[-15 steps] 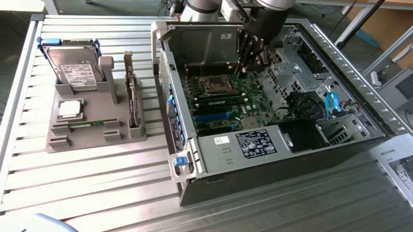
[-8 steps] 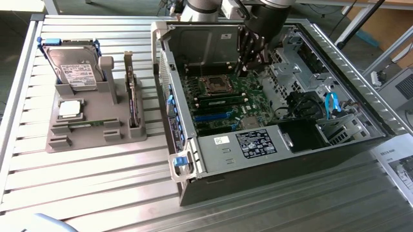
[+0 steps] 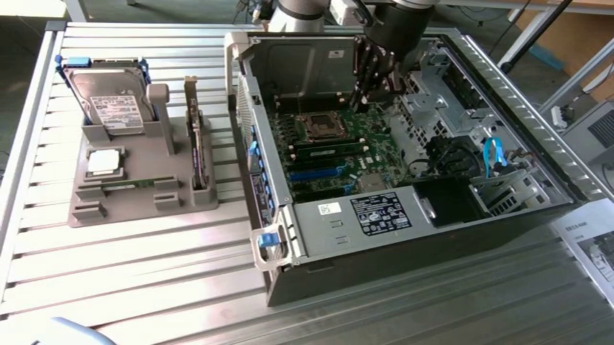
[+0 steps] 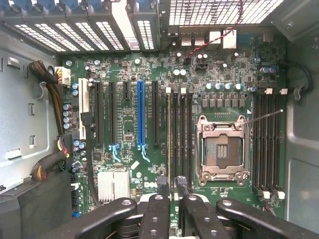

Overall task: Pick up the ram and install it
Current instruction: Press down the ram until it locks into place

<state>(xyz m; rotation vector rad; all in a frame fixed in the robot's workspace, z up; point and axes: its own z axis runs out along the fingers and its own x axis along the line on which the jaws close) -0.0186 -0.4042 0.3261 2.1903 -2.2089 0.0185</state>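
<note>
The ram (image 3: 331, 152) is a green stick with dark chips. It stands on edge in a memory slot beside the CPU socket (image 3: 317, 128) on the motherboard (image 3: 350, 136) inside the open computer case (image 3: 278, 215). In the wrist view the ram (image 4: 168, 139) shows as a thin pale line in the outermost slot next to the CPU socket (image 4: 222, 147). My gripper (image 3: 372, 100) hangs inside the case above the board, clear of the stick. Its fingertips (image 4: 162, 185) stand a narrow gap apart, with nothing between them at the gripper (image 4: 172, 185).
A grey holder (image 3: 125, 205) at the exterior view's left carries a silver hard drive (image 3: 111, 100), an upright expansion card (image 3: 197, 144) and a thin green strip (image 3: 129, 183) in its front groove. Case walls, a drive cage (image 3: 298, 65) and blue cables (image 3: 494, 154) surround the board.
</note>
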